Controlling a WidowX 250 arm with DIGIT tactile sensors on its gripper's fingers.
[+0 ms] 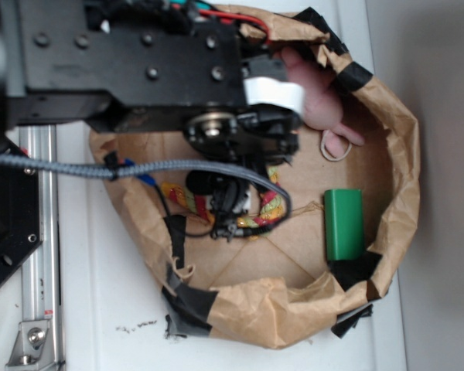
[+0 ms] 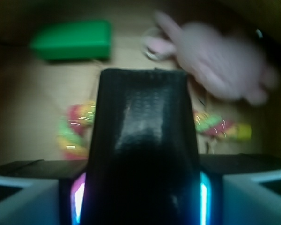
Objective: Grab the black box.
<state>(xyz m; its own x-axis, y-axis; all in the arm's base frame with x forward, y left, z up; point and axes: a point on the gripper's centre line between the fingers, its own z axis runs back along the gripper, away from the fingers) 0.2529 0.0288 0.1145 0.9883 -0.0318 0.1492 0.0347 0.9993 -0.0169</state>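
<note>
The black box point(image 2: 140, 117) fills the middle of the wrist view, glossy and dark, standing between my two fingers. My gripper point(image 2: 140, 192) is shut on it, and the lit pads point(image 2: 205, 197) press against both of its sides. In the exterior view my gripper point(image 1: 220, 202) hangs inside the brown paper bag point(image 1: 402, 178). The black box point(image 1: 199, 185) shows there only as a dark glossy shape, partly hidden by the arm and its cable.
A green block point(image 1: 344, 224) lies at the bag's right side. A pink soft toy point(image 1: 325, 100) and a pale ring point(image 1: 336, 145) sit at the back. A multicoloured rope point(image 1: 267, 209) lies under the gripper. Black tape patches point(image 1: 185, 297) hold the bag's rim.
</note>
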